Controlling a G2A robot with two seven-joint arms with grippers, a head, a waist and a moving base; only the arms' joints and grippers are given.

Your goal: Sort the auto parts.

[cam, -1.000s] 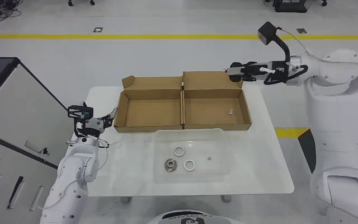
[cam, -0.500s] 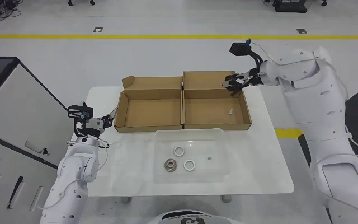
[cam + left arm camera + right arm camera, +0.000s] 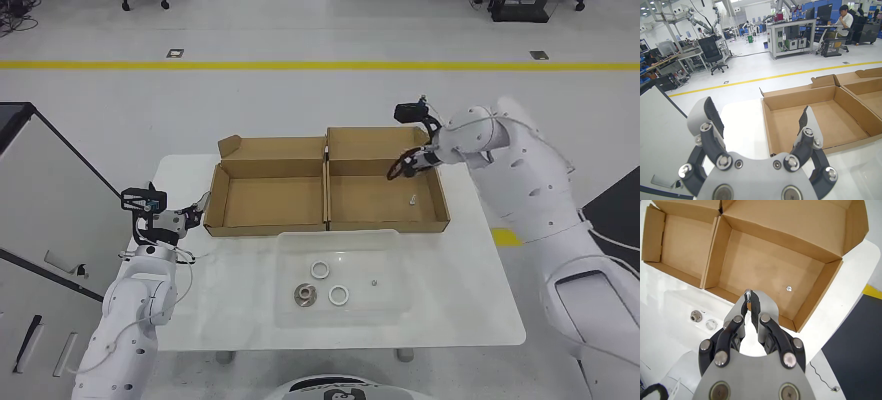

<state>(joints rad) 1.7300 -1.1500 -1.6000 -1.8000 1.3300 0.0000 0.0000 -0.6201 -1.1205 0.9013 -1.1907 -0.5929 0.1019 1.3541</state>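
Right wrist view: bolt (image 3: 748, 294) clamped in the right end effector (image 3: 749, 299).

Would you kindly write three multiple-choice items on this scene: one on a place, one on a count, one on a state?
1. The right gripper is above: A the right cardboard box; B the left cardboard box; C the floor.
2. The clear tray holds how many white rings? A one; B two; C four.
3. The right gripper is: A open; B shut on a small bolt; C shut on a spring.
Answers: 1 A, the top view shows it over that box. 2 B, two lie beside the metal flange. 3 B, the small bolt sits between its fingertips.
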